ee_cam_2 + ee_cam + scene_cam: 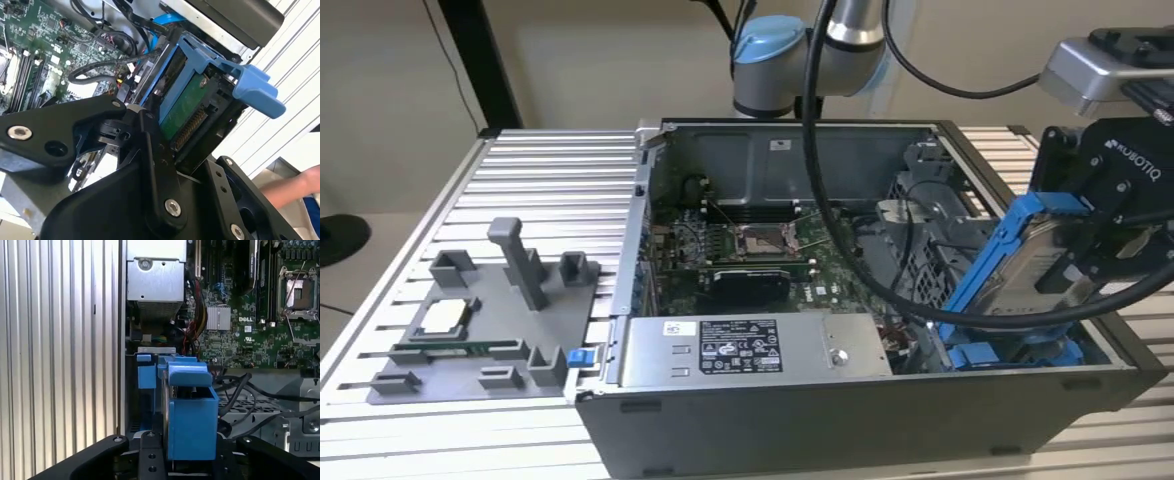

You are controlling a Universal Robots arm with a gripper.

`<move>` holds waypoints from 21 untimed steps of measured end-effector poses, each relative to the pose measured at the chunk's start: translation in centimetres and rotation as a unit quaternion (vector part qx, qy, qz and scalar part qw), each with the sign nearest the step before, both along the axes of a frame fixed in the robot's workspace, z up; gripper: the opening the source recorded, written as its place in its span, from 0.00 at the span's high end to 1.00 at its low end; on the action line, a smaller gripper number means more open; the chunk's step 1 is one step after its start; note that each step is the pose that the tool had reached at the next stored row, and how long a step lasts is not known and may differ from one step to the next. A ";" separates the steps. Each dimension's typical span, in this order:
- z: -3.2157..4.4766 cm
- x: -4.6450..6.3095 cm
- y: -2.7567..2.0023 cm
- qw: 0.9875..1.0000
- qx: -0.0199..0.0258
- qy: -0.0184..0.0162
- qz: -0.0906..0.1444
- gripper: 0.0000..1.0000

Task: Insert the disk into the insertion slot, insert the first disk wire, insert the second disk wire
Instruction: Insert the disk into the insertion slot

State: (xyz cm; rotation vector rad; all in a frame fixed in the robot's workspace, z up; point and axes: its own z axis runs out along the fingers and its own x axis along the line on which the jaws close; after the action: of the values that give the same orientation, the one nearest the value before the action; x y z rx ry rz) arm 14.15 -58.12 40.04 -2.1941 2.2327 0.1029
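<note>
Claw (pixel 1087 255): clamped on disk (pixel 1025 262); contact hard to make out.
Disk's lower end: crossed by black cable (pixel 994 320).
Below claw: open computer case (pixel 854 420), loose wires (pixel 240 390).

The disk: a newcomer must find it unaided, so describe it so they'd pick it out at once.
Find the open computer case on the slatted table. At its end on the exterior view's right, the gripper holds the disk tilted. It is a silver slab in a bright blue frame, unlike the grey labelled power-supply box.
</note>
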 end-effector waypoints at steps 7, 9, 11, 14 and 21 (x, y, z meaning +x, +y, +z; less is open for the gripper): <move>-1.26 0.0 0.00 1.000 0.000 0.000 0.000 1.00; -1.63 0.0 0.00 1.000 0.000 0.000 0.000 1.00; -2.00 0.0 0.00 1.000 0.000 0.000 0.000 1.00; -2.49 0.0 0.00 1.000 0.000 0.000 0.000 1.00; -2.81 0.0 0.00 1.000 0.000 0.000 0.000 1.00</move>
State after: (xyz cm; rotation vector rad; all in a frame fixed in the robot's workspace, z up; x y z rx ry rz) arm 14.16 -58.12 37.23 -2.1942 2.2326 0.1029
